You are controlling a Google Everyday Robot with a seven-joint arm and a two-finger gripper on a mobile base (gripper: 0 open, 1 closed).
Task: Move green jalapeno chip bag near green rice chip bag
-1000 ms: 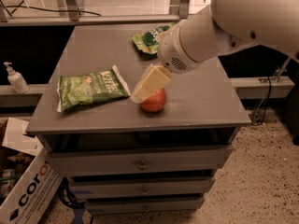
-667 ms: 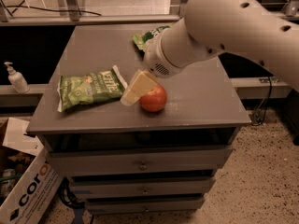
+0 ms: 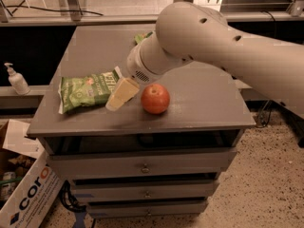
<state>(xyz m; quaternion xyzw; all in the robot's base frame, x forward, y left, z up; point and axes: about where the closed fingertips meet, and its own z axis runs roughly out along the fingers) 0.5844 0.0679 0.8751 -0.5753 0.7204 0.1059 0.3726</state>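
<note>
The green jalapeno chip bag lies flat on the left part of the grey cabinet top, light green with white ends. My gripper, cream-coloured, hangs low over the top at the bag's right end, touching or just over its edge. The big white arm comes in from the right. Only a small green corner of the green rice chip bag shows at the back of the top; the arm hides the rest.
A red apple sits just right of the gripper, near the front edge. A soap dispenser stands on a ledge to the left. A cardboard box sits on the floor at lower left. Drawers are below the top.
My gripper has moved left and slightly down, from above the apple to the right end of the jalapeno bag. The arm now covers more of the rice bag. Bags and apple have not moved.
</note>
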